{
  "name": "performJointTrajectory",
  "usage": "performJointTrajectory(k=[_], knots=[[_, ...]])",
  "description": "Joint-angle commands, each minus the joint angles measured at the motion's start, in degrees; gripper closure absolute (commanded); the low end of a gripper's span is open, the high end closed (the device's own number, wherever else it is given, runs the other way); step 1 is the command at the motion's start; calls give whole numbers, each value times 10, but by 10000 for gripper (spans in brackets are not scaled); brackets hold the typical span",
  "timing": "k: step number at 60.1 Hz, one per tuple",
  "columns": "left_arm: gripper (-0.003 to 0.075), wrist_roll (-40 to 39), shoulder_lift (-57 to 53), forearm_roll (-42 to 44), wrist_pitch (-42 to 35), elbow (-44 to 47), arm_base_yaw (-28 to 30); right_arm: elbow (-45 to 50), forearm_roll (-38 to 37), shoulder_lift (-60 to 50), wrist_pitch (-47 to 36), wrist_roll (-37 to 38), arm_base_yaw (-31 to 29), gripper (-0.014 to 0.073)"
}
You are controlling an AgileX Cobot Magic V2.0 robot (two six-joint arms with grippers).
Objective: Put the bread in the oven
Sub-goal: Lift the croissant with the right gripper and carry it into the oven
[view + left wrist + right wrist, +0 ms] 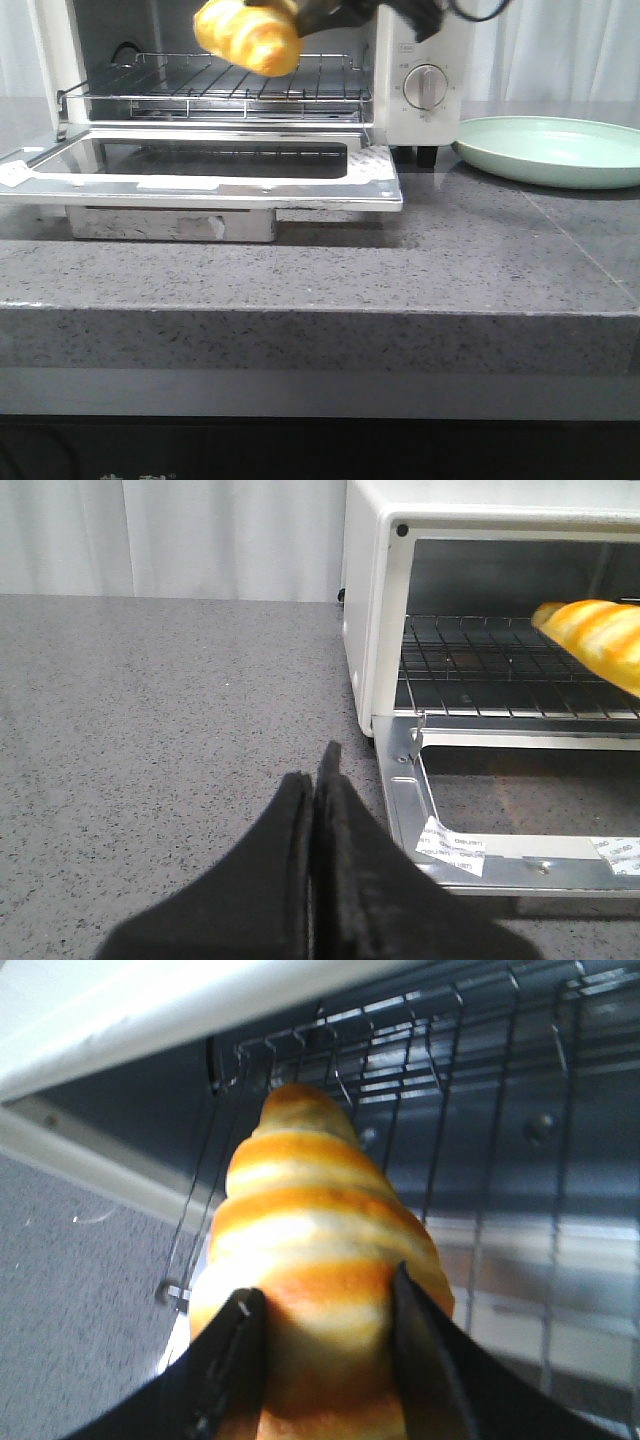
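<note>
The white oven [425, 60] stands at the back of the counter with its glass door [200, 165] dropped open and the wire rack [230, 85] exposed. My right gripper [322, 1300] is shut on the golden striped bread [310, 1260] and holds it in the air above the front of the rack; the bread also shows in the front view [248, 38] and the left wrist view [595, 638]. My left gripper [315, 770] is shut and empty, well above the counter to the left of the oven [370, 600].
A pale green plate [555, 150] lies on the counter right of the oven. The open door juts forward over the grey speckled counter [400, 270]. White curtains hang behind.
</note>
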Motion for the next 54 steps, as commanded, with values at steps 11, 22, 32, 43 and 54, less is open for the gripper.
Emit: performJointTrajectory(k=[11,22,32,43,54], knots=[[741,-4,3,-1,-43,-15,2,-62,9,28,-68,-9,-1,607],[741,-4,3,-1,-43,-15,2,-62,9,30,-71,-9,-1,525],[741,-4,3,-1,-43,-15,2,-62,9,30,-71,-9,-1,291],[741,-4,3,-1,-43,-15,2,-62,9,30,-72,-9,-1,120],[741,-4,3,-1,-43,-15,2,-62,9,23,-73,-9,-1,116]])
